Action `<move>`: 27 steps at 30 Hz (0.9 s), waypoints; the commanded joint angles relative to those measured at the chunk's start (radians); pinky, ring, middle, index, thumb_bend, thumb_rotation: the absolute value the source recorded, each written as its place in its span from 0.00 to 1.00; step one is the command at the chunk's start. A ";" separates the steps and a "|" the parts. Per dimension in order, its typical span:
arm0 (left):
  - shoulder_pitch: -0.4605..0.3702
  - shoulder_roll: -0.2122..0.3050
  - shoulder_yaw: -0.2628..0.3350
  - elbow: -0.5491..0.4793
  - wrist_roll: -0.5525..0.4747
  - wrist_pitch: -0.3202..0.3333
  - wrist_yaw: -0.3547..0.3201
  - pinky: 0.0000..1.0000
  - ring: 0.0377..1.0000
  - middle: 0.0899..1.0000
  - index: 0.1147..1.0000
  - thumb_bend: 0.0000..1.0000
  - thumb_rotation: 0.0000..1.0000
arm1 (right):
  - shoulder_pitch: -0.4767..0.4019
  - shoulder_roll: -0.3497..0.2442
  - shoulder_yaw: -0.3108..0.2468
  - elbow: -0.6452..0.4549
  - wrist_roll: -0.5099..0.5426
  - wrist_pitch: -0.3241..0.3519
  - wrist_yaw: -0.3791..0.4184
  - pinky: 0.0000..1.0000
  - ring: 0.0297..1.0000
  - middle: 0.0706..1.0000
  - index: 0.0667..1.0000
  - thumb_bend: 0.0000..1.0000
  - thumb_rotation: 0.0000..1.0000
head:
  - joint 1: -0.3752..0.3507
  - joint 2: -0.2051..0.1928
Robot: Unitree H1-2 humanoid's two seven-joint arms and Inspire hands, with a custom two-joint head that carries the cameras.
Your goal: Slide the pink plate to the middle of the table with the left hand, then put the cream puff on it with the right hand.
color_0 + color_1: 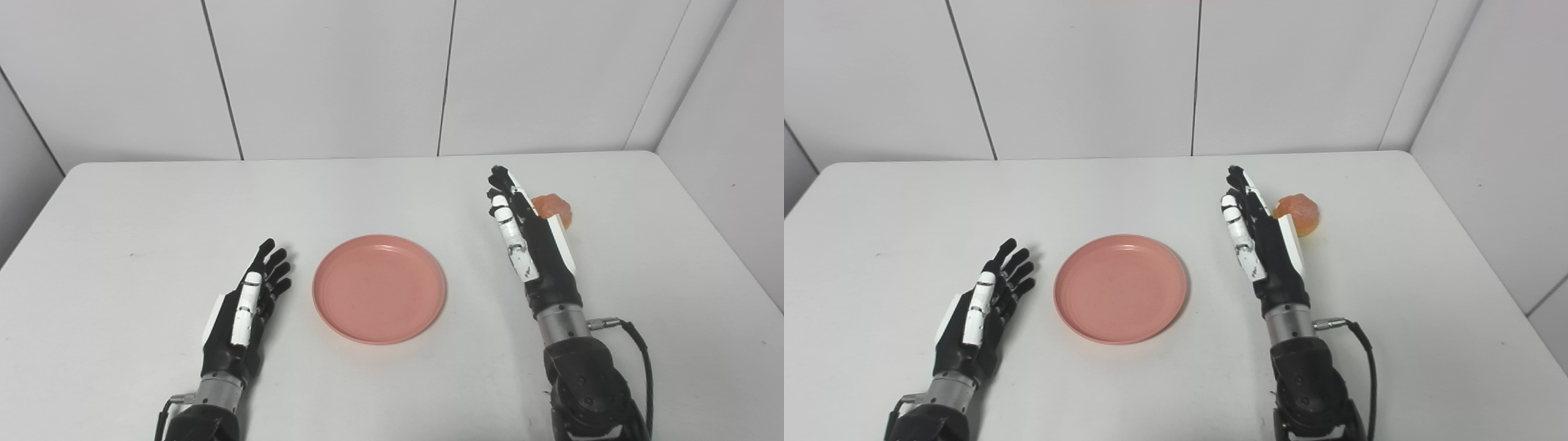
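Note:
The pink plate (379,288) lies flat near the middle of the white table (392,196), empty. My left hand (245,306) rests open just left of the plate, fingers straight, not touching it. The orange-brown cream puff (554,208) sits on the table at the right, partly hidden behind my right hand (530,239). My right hand is open, standing on edge with fingers stretched forward, its back right beside the puff. In the right eye view the puff (1298,214) shows more fully to the right of that hand (1262,239).
White wall panels stand behind the table's far edge and along the right side. A black cable (637,343) loops off my right wrist.

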 commanded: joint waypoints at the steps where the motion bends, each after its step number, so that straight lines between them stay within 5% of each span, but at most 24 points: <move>1: -0.002 0.012 0.001 0.032 -0.002 -0.060 -0.017 0.96 0.94 0.94 0.93 0.54 1.00 | -0.049 -0.012 -0.003 -0.044 -0.012 0.019 0.011 0.83 0.90 0.92 0.92 0.45 0.97 | 0.001 -0.001; 14: 0.039 0.038 0.008 0.142 -0.002 -0.189 -0.036 1.00 0.95 0.95 0.93 0.51 1.00 | -0.136 -0.126 -0.007 -0.041 -0.133 0.058 0.041 0.73 0.83 0.90 0.90 0.45 0.88 | -0.082 -0.048; 19: 0.052 0.040 0.008 0.145 0.013 -0.205 -0.024 0.99 0.94 0.94 0.93 0.49 1.00 | -0.172 -0.185 -0.015 0.005 -0.196 0.049 0.042 0.69 0.84 0.89 0.89 0.50 0.89 | -0.101 -0.073; 24: 0.060 0.042 0.012 0.143 -0.009 -0.193 -0.034 0.99 0.94 0.95 0.93 0.45 1.00 | -0.198 -0.233 -0.014 0.036 -0.250 0.072 0.058 0.80 0.88 0.90 0.89 0.61 0.87 | -0.119 -0.084; 27: 0.062 0.044 0.013 0.146 -0.009 -0.188 -0.033 0.99 0.94 0.94 0.93 0.45 1.00 | -0.215 -0.255 -0.015 0.060 -0.290 0.082 0.054 0.71 0.83 0.88 0.88 0.72 0.82 | -0.123 -0.091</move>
